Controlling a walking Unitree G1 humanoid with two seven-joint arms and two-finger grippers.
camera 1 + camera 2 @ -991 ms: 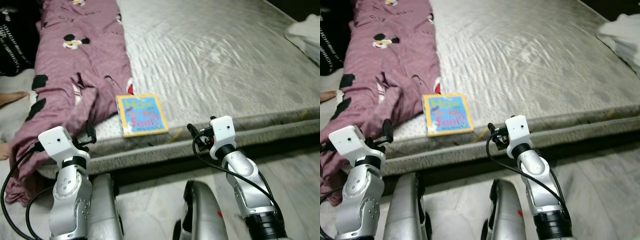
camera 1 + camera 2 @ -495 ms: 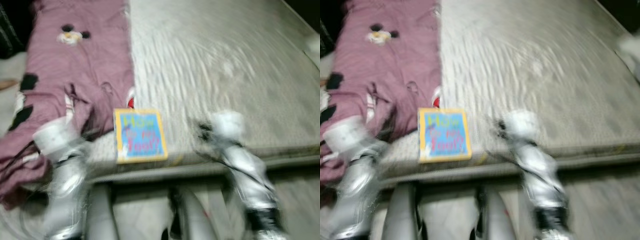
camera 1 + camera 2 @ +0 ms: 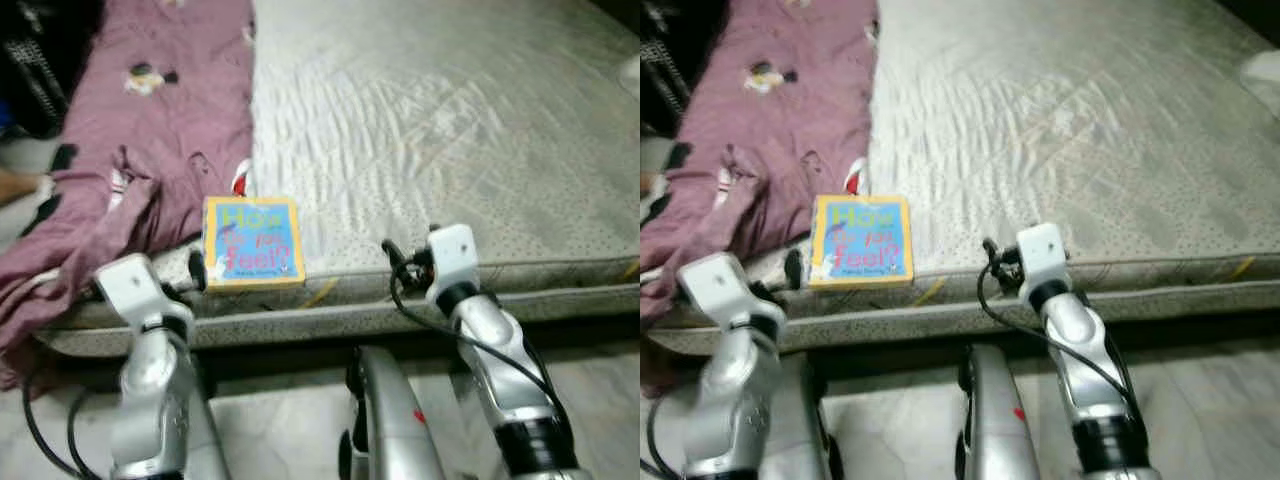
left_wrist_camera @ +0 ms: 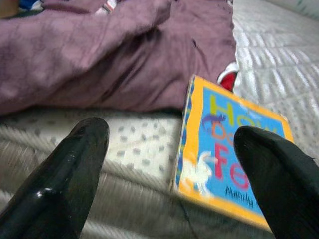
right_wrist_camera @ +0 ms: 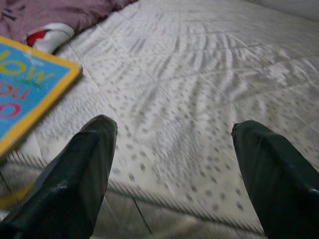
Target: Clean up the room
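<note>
Right at the near edge of the grey mattress [image 3: 450, 130] lies a blue picture book with a yellow border [image 3: 253, 243], flat, cover up, one corner tucked against the rumpled purple blanket [image 3: 150, 130]. The left gripper [image 4: 172, 164] hangs at the mattress edge, fingers spread wide with nothing between them. Its wrist camera catches the book just ahead, nearer one finger, and a red-and-white printed figure at the blanket's edge. The right gripper [image 5: 172, 159] is also splayed, unladen, facing bare quilted mattress; the book's corner pokes in from one side. From the head views, pale tiled floor [image 3: 300, 440] below.
</note>
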